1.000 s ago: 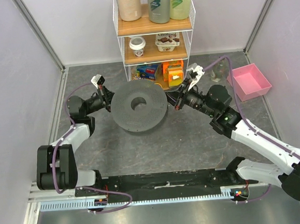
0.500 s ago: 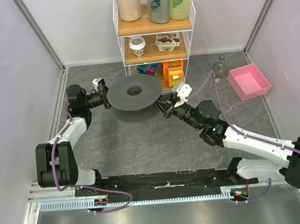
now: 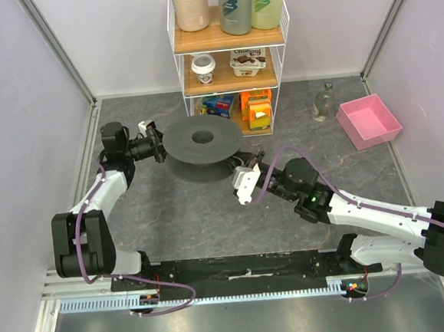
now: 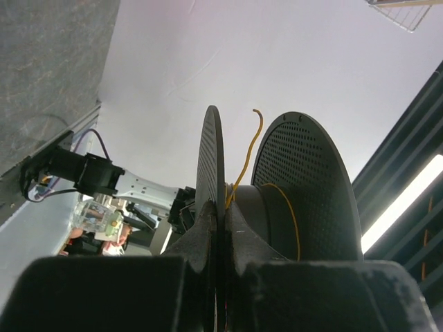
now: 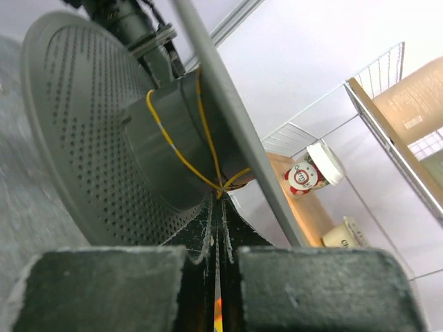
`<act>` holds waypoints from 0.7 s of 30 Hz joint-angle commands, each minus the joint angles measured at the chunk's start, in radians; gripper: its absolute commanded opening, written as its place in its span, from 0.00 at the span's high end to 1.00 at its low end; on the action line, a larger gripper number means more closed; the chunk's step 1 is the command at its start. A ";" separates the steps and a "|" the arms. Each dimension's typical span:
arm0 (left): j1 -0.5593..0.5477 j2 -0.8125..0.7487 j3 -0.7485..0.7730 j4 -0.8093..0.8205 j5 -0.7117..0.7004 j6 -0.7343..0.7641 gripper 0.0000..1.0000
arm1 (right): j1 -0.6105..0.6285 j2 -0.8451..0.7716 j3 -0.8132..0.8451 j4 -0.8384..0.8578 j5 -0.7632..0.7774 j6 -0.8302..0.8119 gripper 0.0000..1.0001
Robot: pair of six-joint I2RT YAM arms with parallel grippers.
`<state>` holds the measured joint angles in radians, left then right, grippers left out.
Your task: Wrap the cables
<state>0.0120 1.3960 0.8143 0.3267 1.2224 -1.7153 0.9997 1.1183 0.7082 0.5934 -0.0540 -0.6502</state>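
The dark grey spool (image 3: 182, 144) hangs above the table in front of the shelf, its flanges roughly level. My left gripper (image 3: 157, 146) is shut on the rim of one flange; the left wrist view shows the fingers (image 4: 201, 232) pinching that thin disc at the gripper (image 4: 220, 213). The thin yellow cable (image 4: 243, 169) runs round the core, and its loose end sticks up between the flanges. My right gripper (image 3: 236, 169) sits below the spool's right edge. In the right wrist view it (image 5: 220, 202) is shut on the cable (image 5: 173, 146), which leads onto the spool's core (image 5: 176, 131).
A white wire shelf (image 3: 175, 54) with bottles, cups and boxes stands right behind the spool. A pink bin (image 3: 368, 120) and a small glass bottle (image 3: 322, 103) sit at the back right. Grey walls close in both sides.
The spool sank a little, held by my left gripper. My right gripper swung from the spool's right side down and forward beneath its right edge, keeping hold of the cable.
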 commanded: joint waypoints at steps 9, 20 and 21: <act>0.006 0.046 0.010 -0.097 -0.153 0.289 0.98 | 0.024 -0.037 -0.104 -0.162 -0.119 -0.364 1.00; 0.000 0.210 -0.122 0.291 -0.153 0.267 0.98 | 0.025 0.072 -0.282 0.008 -0.054 -0.468 1.00; 0.002 0.227 -0.125 0.308 -0.156 0.267 0.98 | 0.024 0.098 -0.288 0.029 -0.044 -0.474 1.00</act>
<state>-0.0166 1.5631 0.6846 0.4137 1.1732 -1.4220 1.0046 1.1465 0.4637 0.5419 -0.0841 -1.0447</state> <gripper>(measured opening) 0.040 0.007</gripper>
